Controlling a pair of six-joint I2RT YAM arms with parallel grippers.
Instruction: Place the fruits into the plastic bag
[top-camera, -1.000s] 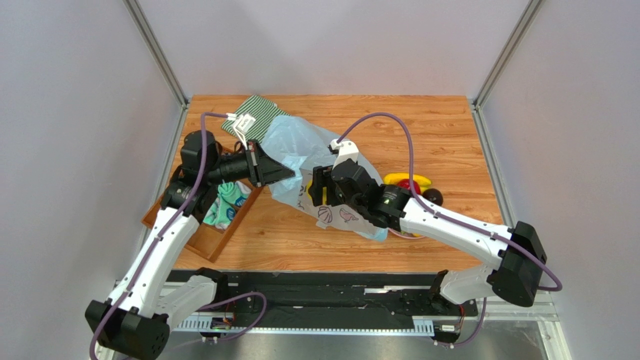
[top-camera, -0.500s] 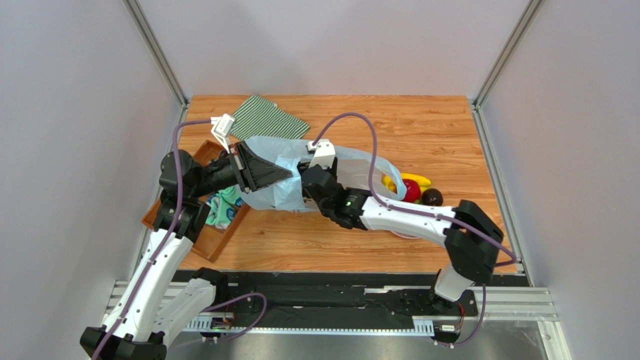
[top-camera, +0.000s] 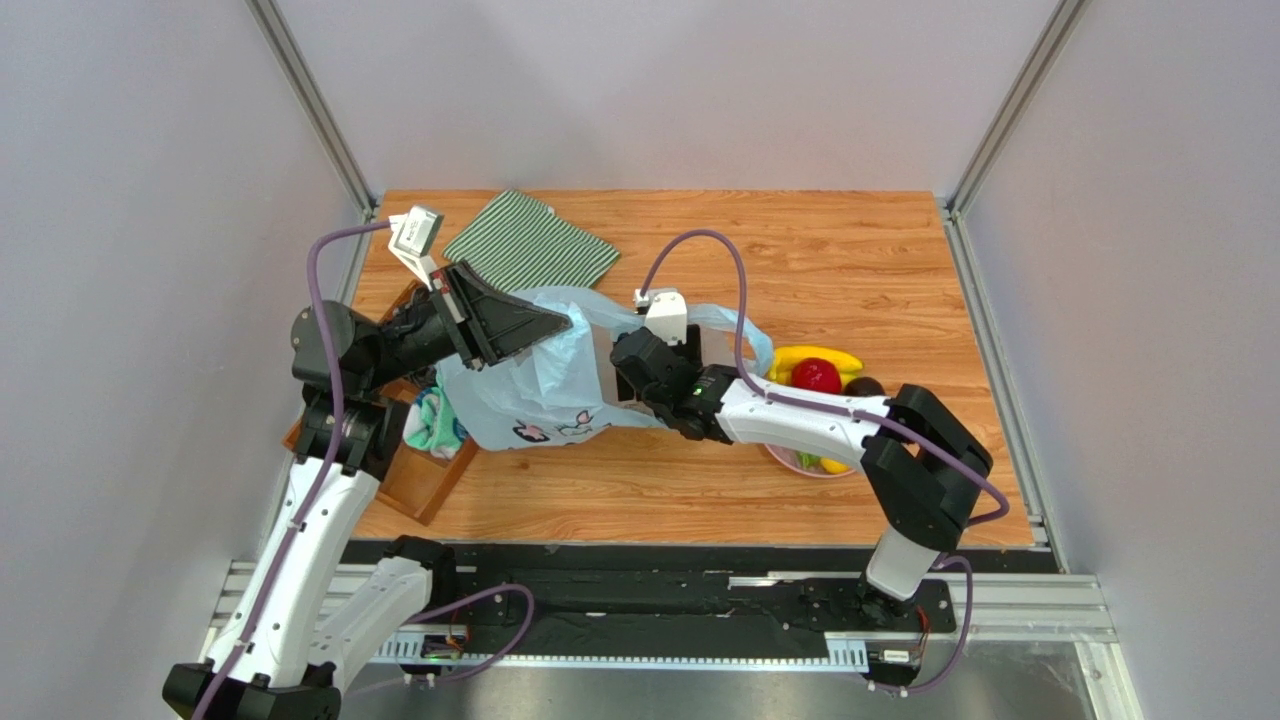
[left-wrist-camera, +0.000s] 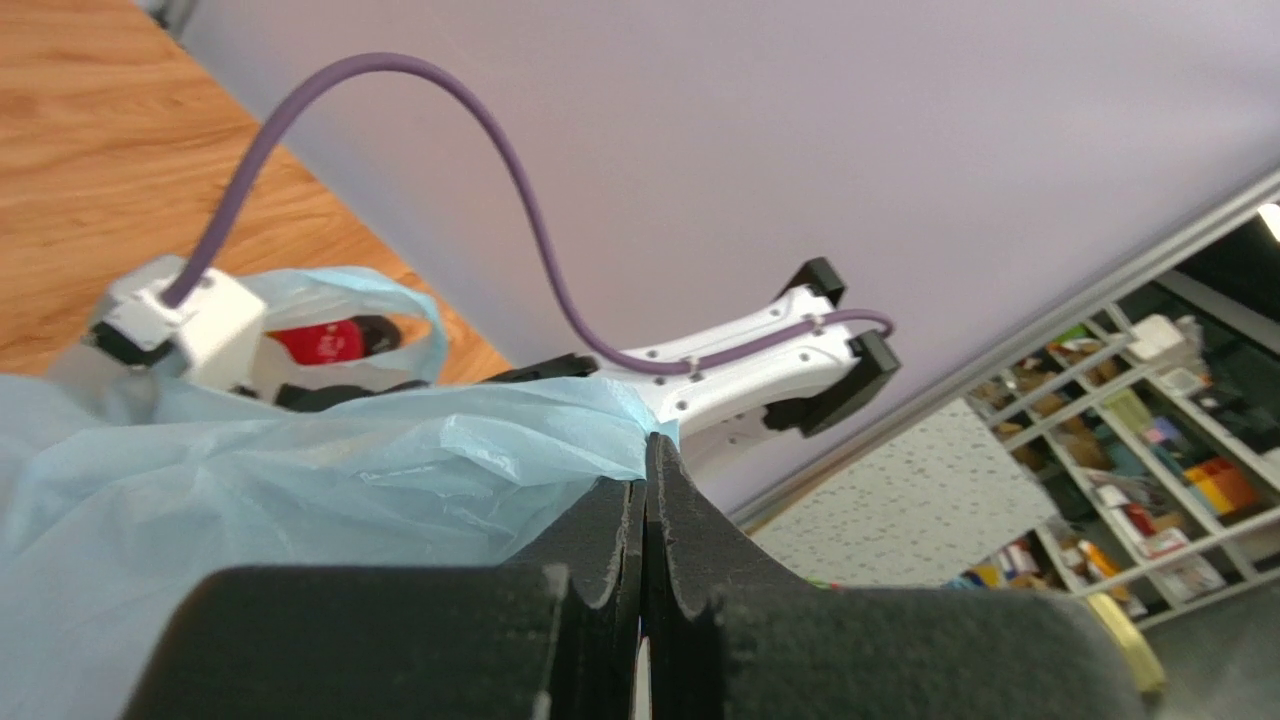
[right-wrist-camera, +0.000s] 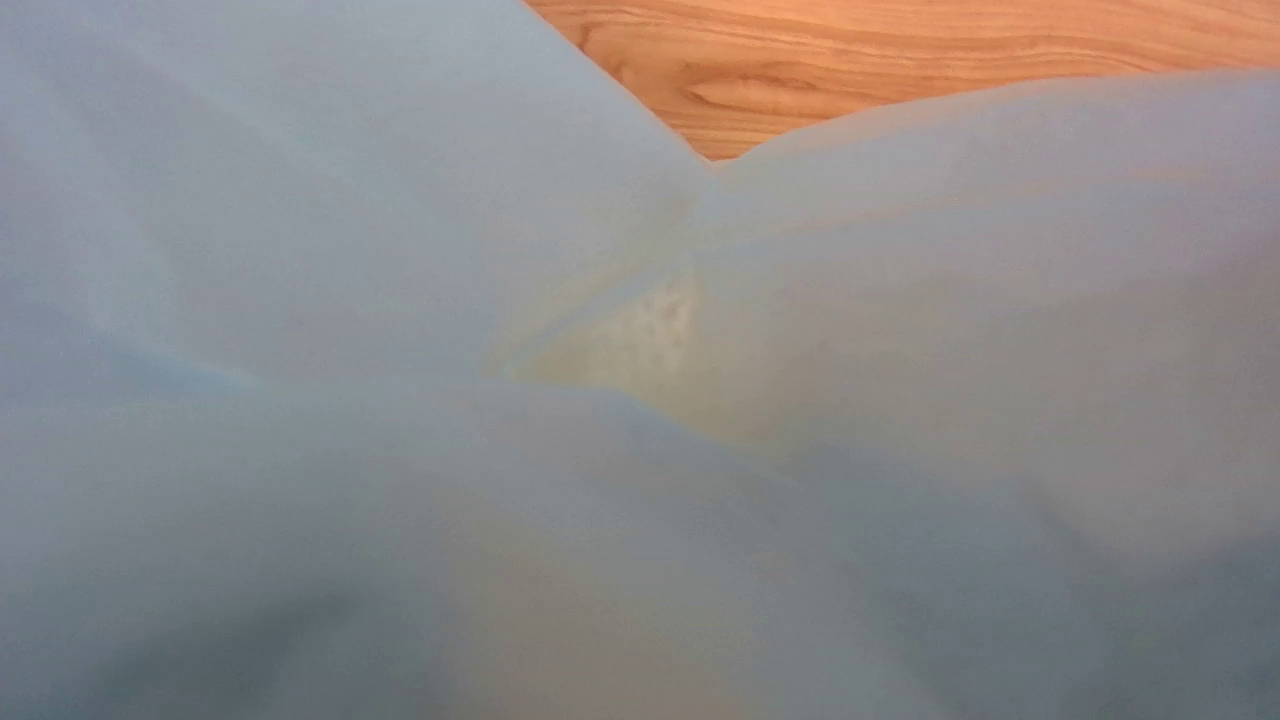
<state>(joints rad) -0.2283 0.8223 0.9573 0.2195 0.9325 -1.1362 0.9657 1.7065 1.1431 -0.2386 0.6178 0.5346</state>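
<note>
The pale-blue plastic bag hangs over the table's left middle. My left gripper is shut on its upper edge and holds it up; the left wrist view shows the jaws closed on the film. My right gripper is pushed into the bag's open side, its fingers hidden by film. The right wrist view shows mostly bag film, with some table top at the upper edge. The banana, a red apple and the avocado lie on the pink plate at the right. The apple also shows in the left wrist view.
A wooden tray with rolled teal-white socks sits at the left edge, partly under the bag. A green striped cloth lies at the back left. The pink plate is behind my right forearm.
My left gripper has risen and moved back left with the bag's edge, so the bag now hangs. My right gripper has moved down, into the bag.
</note>
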